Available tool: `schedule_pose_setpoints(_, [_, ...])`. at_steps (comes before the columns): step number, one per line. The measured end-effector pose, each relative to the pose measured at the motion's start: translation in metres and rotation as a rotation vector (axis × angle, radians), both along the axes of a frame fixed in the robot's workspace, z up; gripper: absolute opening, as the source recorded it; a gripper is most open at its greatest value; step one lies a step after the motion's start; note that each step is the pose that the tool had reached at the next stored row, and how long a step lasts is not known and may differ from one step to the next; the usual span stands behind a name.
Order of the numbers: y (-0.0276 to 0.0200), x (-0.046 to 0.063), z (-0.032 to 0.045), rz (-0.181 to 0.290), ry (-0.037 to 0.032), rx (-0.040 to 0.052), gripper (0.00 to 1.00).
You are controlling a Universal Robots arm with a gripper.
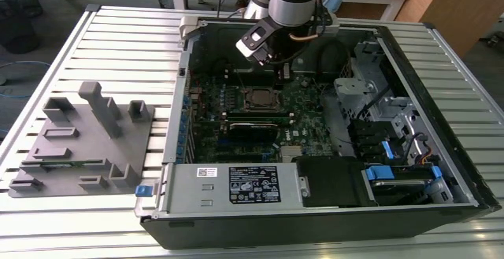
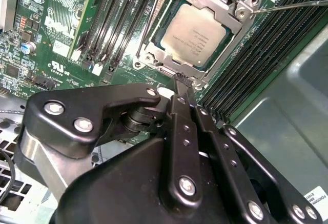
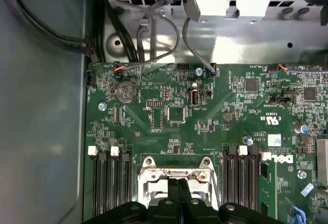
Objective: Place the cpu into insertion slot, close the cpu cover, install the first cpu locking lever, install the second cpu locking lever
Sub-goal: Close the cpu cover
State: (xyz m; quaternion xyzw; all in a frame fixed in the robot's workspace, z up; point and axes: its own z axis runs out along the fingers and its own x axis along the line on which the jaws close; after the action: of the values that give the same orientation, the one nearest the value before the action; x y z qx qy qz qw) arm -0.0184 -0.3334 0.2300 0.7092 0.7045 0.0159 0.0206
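The cpu [image 2: 197,32] shows its silver-grey top, lying flat in the insertion slot [image 2: 148,60] of the green motherboard. The cpu cover [image 2: 225,6], a metal frame, lies down over the chip's edges. One thin wire lever [image 2: 294,3] sticks out from a socket corner, and another [image 2: 154,21] runs along the socket's side. My gripper [image 2: 180,80] is shut with nothing between its fingers, and its tips hover at the socket's edge. In the exterior view the gripper [image 1: 281,83] hangs just behind the cpu [image 1: 260,98]. In the first wrist view the fingers [image 3: 174,196] overlap the socket frame [image 3: 177,167].
Black memory slots [image 2: 266,60] flank the socket on both sides. A power supply with a white label [image 1: 236,183] fills the case front. Drive cages and cables [image 1: 393,129] crowd the exterior view's right. A grey fixture rack [image 1: 79,147] stands on the slatted table on the exterior view's left.
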Motion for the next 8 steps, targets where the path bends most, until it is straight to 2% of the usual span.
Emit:
schedule_pose_setpoints(3, [0.0,-0.0001,-0.0001,0.0,0.0012,0.0,0.11])
schedule_pose_setpoints(8, [0.0,0.0,-0.0017,0.0,0.0143,0.0001,0.11])
